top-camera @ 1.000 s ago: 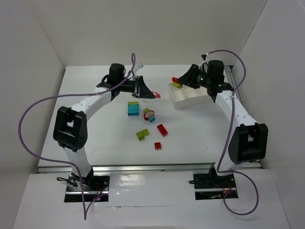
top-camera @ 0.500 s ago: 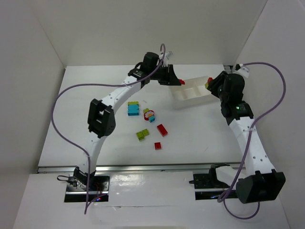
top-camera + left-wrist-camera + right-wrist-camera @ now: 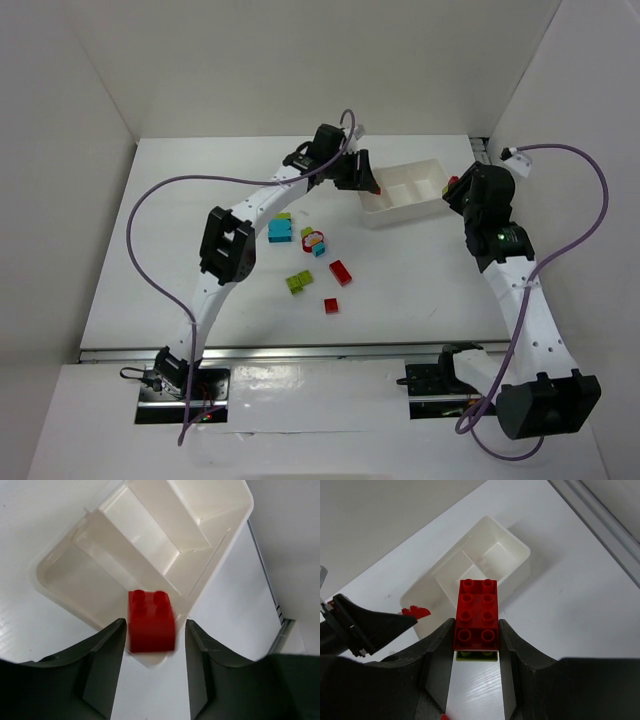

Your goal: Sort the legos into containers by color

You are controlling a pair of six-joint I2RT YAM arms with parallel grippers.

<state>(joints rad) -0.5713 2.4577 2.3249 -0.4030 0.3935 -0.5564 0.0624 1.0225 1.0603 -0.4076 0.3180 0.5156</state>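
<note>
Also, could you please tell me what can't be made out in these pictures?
Lime brick: right wrist view, only a sliver shows beneath the long red brick.
Whether the left gripper actually clamps the small red brick: left wrist view, brick's edges blurred.
Brick cluster: top view, too small to tell its stacking.

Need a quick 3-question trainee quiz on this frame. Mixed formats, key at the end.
1. True or false: the right hand is empty.
2. What colour is the brick under the long red brick in the right hand? A lime green, B cyan, C white.
3. Fill in: the white tray has ___ compartments.
Key: 1 false; 2 A; 3 three.
</note>
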